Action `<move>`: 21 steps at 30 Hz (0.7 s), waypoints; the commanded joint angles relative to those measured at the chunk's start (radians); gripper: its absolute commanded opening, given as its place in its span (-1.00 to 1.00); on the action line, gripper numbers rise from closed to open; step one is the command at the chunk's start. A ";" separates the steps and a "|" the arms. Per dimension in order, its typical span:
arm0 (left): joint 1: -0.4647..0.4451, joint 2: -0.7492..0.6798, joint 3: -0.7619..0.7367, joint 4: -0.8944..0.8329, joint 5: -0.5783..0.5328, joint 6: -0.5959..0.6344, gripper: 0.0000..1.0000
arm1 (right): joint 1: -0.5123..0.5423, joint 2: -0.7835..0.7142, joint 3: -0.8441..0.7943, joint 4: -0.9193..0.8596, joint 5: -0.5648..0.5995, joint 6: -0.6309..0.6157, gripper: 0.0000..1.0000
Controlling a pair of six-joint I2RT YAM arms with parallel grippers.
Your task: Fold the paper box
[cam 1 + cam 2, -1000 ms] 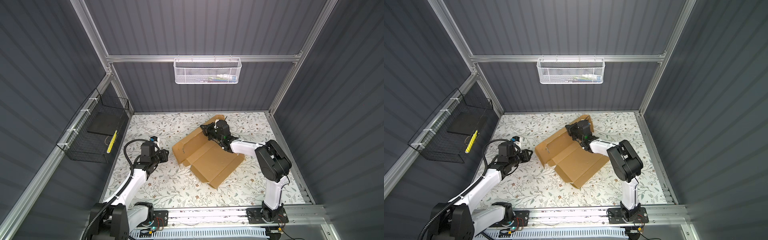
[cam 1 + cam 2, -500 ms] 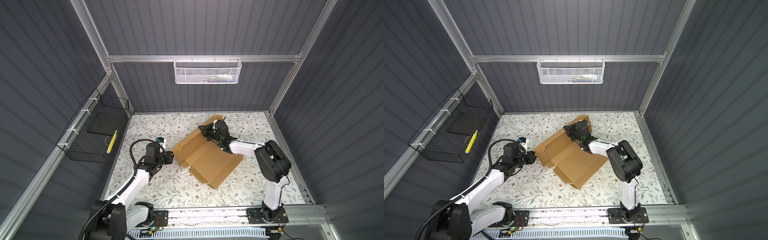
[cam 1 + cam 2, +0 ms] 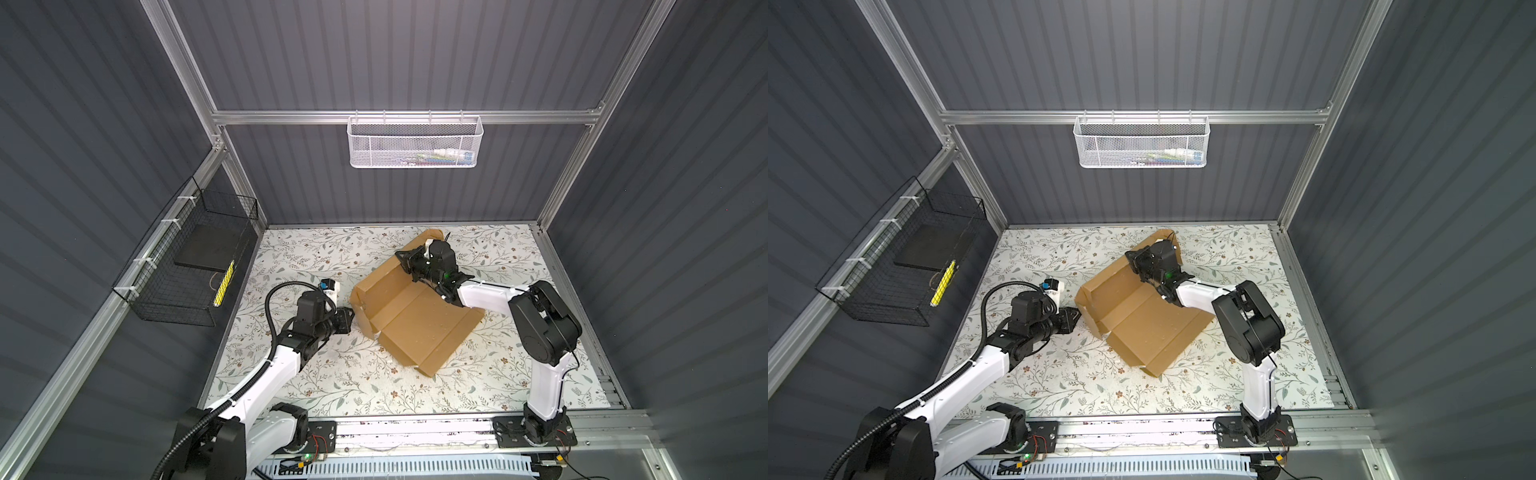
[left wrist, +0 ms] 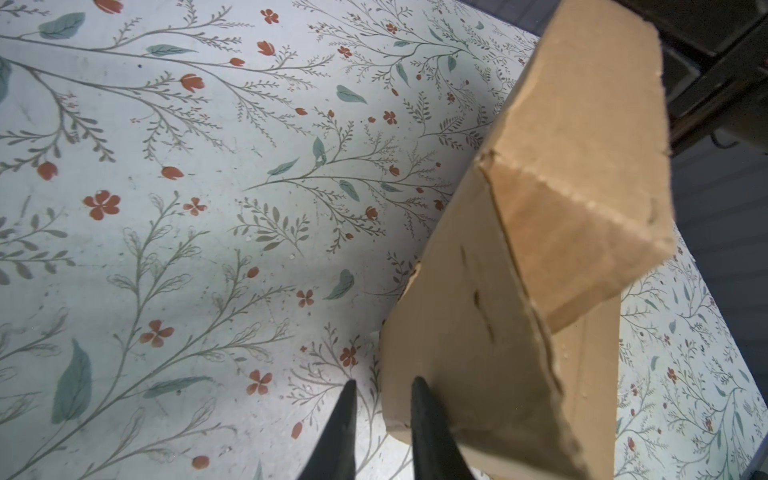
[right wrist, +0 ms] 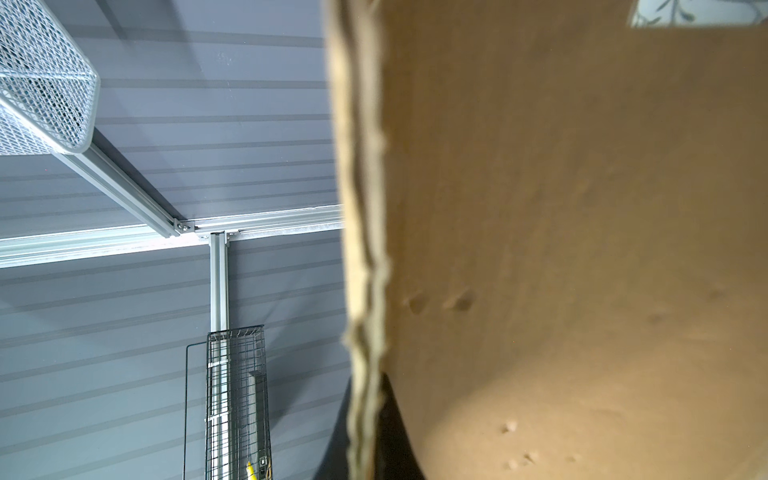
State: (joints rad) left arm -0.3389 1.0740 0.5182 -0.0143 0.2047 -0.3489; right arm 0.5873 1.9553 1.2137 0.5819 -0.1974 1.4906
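The paper box (image 3: 419, 320) (image 3: 1144, 328) is brown cardboard lying half folded mid-table, its left and rear flaps raised. My right gripper (image 3: 409, 259) (image 3: 1138, 259) is shut on the rear flap; in the right wrist view the cardboard edge (image 5: 365, 249) runs down between the dark fingers of the right gripper (image 5: 368, 386). My left gripper (image 3: 351, 318) (image 3: 1077, 316) sits low at the box's left flap. In the left wrist view the left gripper (image 4: 382, 386) shows a narrow gap, and one fingertip (image 4: 419, 399) overlaps the flap's corner (image 4: 457, 332). Contact there is unclear.
A white mesh basket (image 3: 413, 143) hangs on the back wall. A black wire basket (image 3: 187, 266) with a dark slab hangs on the left wall. The floral table (image 3: 332, 374) ends at a metal rail (image 3: 415, 428) in front.
My left arm has swung right, up to the box's left flap, and its jaws have narrowed. The right gripper has kept its hold and drawn the rear flap slightly left.
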 commanded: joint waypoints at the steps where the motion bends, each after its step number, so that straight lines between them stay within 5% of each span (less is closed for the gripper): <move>1: -0.036 0.017 0.002 0.028 -0.024 -0.008 -0.53 | 0.005 0.011 0.028 0.013 -0.004 -0.006 -1.00; 21: -0.219 0.072 0.034 0.104 -0.191 -0.028 -0.61 | 0.007 -0.004 -0.018 0.054 -0.010 -0.009 -1.00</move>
State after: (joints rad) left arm -0.5354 1.1332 0.5224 0.0578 0.0559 -0.3641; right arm 0.5873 1.9553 1.2118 0.5861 -0.1982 1.4883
